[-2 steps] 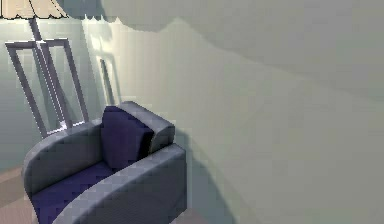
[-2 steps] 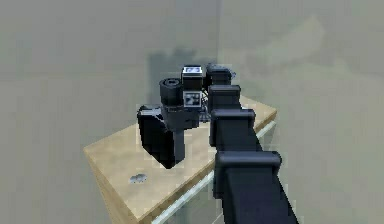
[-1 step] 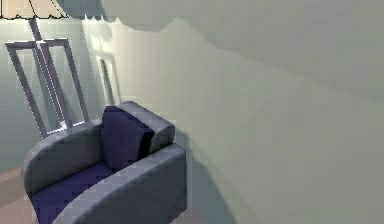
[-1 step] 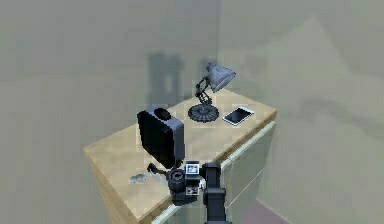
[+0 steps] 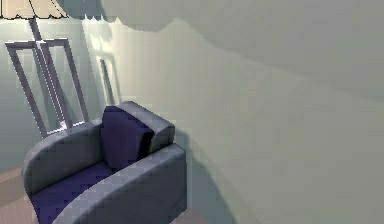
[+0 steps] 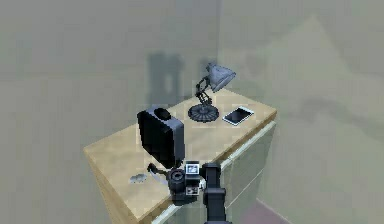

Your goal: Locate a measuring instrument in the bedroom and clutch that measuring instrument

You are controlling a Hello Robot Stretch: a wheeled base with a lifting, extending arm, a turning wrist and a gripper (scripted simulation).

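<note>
A small, pale grey item (image 6: 137, 180) is seen lying flat on the light wooden table (image 6: 110, 160), close to the near edge at the arm side view's left. Its shape is too small to be made out, so it cannot be confirmed as a measuring instrument. It is placed just left of the claw (image 6: 158, 169), and contact between them cannot be told.
</note>
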